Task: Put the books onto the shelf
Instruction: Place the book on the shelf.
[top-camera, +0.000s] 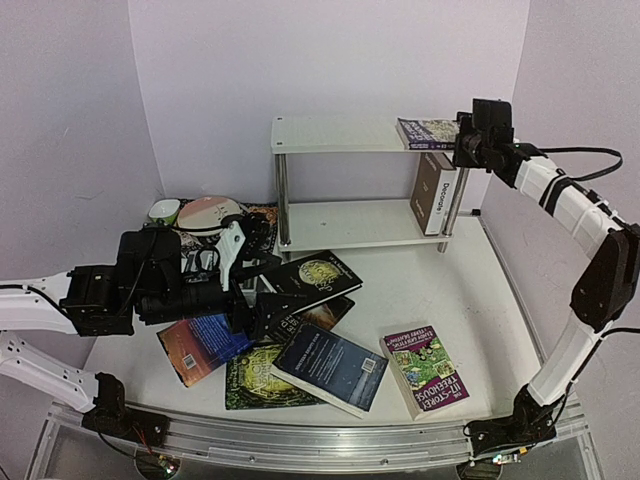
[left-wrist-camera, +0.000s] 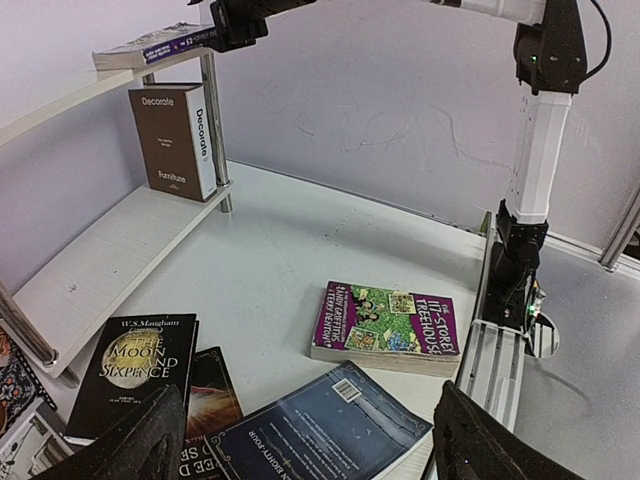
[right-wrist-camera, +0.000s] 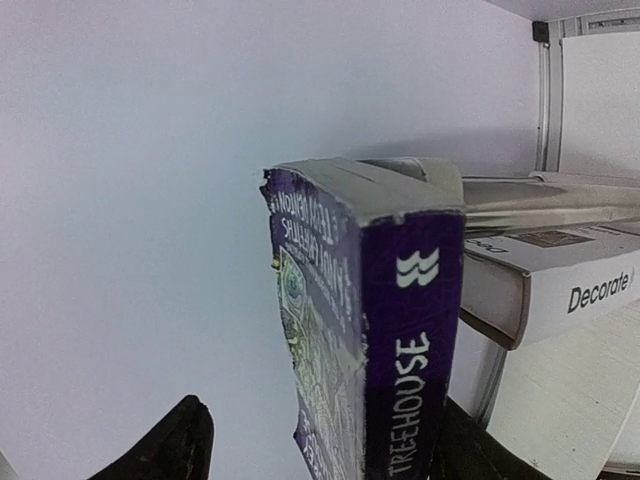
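The white two-tier shelf (top-camera: 340, 135) stands at the back. A purple Treehouse book (top-camera: 428, 132) (right-wrist-camera: 415, 330) lies on the right end of its top tier. My right gripper (top-camera: 465, 135) (right-wrist-camera: 330, 440) is open around the book's near end, with a clear gap on one side. A brown-and-white "Decorate" book (top-camera: 434, 192) stands on the lower tier. Loose on the table lie a second Treehouse book (top-camera: 425, 370) (left-wrist-camera: 388, 320), a dark blue book (top-camera: 332, 368), a black one (top-camera: 318, 275), a green one (top-camera: 255, 378) and an orange-blue one (top-camera: 203, 345). My left gripper (top-camera: 255, 290) (left-wrist-camera: 310, 450) hovers open over this pile.
A patterned mat with dishes (top-camera: 205, 215) sits at the back left, beside the shelf's chrome leg (top-camera: 283, 200). A metal rail (top-camera: 300, 440) runs along the near table edge. The right arm's upright link (left-wrist-camera: 535, 140) rises at the table's right side. Walls close in behind and on both sides.
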